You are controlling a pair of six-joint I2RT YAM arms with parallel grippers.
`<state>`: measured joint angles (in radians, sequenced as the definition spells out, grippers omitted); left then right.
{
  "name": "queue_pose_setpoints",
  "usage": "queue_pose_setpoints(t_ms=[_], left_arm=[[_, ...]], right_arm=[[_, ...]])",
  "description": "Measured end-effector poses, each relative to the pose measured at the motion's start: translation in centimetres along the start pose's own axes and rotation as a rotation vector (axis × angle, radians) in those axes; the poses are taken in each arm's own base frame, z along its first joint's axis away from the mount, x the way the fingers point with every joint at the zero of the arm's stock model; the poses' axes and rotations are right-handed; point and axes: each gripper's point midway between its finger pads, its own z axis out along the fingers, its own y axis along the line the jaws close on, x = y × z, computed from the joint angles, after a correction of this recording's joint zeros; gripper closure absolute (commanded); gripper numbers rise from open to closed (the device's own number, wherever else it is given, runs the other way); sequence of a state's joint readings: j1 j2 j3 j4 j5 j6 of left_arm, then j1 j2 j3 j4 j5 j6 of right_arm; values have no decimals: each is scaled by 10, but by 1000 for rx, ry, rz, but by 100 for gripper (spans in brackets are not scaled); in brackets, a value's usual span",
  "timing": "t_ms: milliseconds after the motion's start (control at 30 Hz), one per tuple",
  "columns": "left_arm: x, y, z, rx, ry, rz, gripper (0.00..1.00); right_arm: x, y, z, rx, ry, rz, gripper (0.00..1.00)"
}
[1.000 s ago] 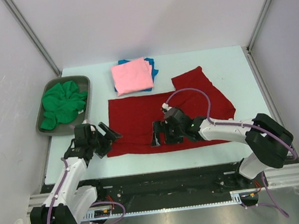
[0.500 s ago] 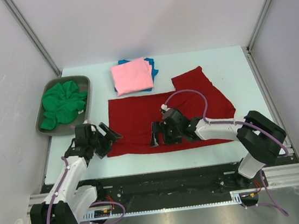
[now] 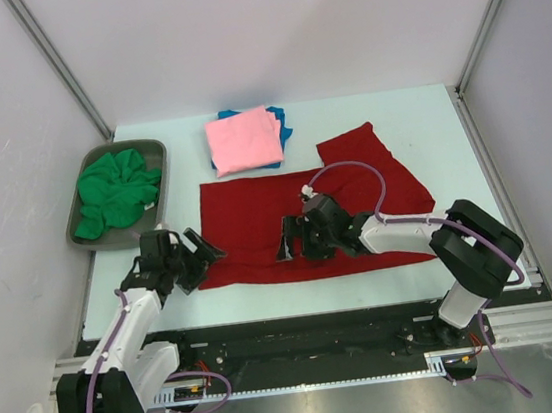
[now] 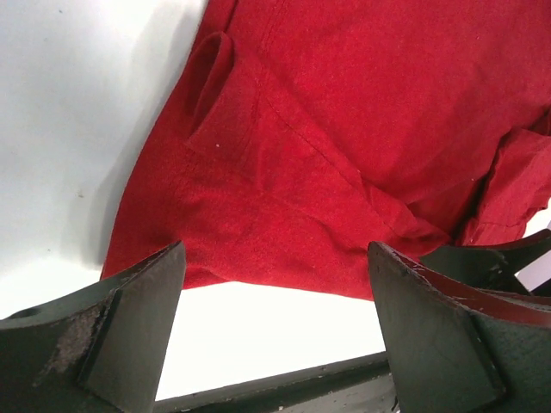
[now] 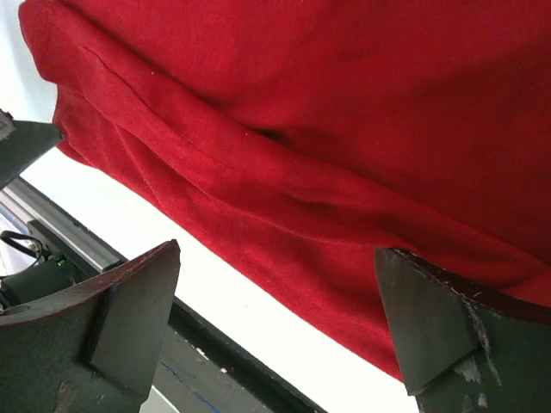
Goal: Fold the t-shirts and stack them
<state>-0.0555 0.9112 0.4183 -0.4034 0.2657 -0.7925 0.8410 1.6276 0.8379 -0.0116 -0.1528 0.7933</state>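
The dark red t-shirt (image 3: 258,224) lies spread flat mid-table, with one sleeve reaching toward the back right. My left gripper (image 3: 202,261) hovers open at the shirt's near left corner, and in the left wrist view the red hem (image 4: 284,249) lies just beyond the open gripper (image 4: 275,310). My right gripper (image 3: 298,248) is open over the shirt's near edge, and in the right wrist view a red fold (image 5: 284,198) runs across ahead of the gripper (image 5: 275,318). A folded pink t-shirt (image 3: 243,141) rests on a blue one (image 3: 282,118) at the back. The green t-shirt (image 3: 113,191) is bunched in the tray.
The grey tray (image 3: 161,155) stands at the table's left side. The table's near edge and black rail (image 3: 301,329) run just on the near side of both grippers. White walls and metal posts enclose the table on three sides.
The right gripper has shifted slightly away from the near edge over the red shirt, and its arm has drawn in. The left gripper has barely moved. Both stay open.
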Motion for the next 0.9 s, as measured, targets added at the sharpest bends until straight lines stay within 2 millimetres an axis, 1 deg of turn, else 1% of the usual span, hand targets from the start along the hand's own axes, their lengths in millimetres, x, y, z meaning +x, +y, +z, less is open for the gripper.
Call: queue_pose_setpoints(t_ms=[267, 467, 667, 767, 900], left_arm=[[8, 14, 13, -25, 27, 1, 10], [6, 10, 19, 0, 26, 3, 10], [6, 9, 19, 15, 16, 8, 10], [6, 9, 18, 19, 10, 10, 9], [6, 9, 18, 19, 9, 10, 9]], right_arm=[[-11, -3, 0, -9, -22, 18, 0], [-19, -7, -1, -6, -36, 32, 0], [-35, -10, -1, -14, -79, 49, 0], [-45, -11, 3, -27, -109, 56, 0], [-54, -21, 13, -24, -131, 71, 0]])
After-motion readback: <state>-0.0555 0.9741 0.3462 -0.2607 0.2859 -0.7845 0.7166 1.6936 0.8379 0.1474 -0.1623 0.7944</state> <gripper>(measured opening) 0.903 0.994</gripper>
